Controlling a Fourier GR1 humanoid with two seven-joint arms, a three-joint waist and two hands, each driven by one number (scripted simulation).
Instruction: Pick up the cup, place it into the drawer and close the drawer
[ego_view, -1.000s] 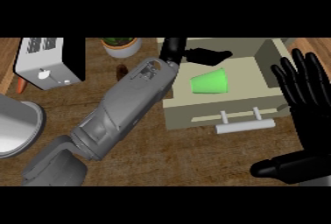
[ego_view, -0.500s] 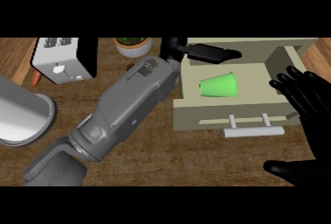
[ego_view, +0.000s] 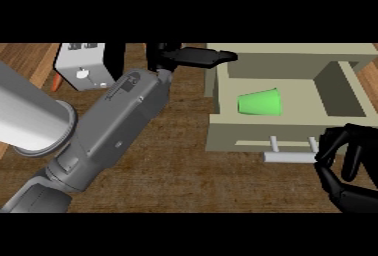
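Green, the cup (ego_view: 260, 102) lies on its side inside the open drawer (ego_view: 221, 134), well apart from both robot hands. The left robot hand (ego_view: 186, 56) is above the drawer's far left corner, beyond the cup; its thumb is stretched out almost straight toward the right and it holds nothing. The right robot hand (ego_view: 345, 167) is at the drawer's front, just beside the right end of the handle (ego_view: 289, 156); its fingers are curled, and I cannot tell if they touch the handle. This hand is partly cut off by the view's right edge. On the wooden desk (ego_view: 184, 175), a grey cylinder (ego_view: 29, 117) and a white toaster (ego_view: 85, 67) are only partly visible.
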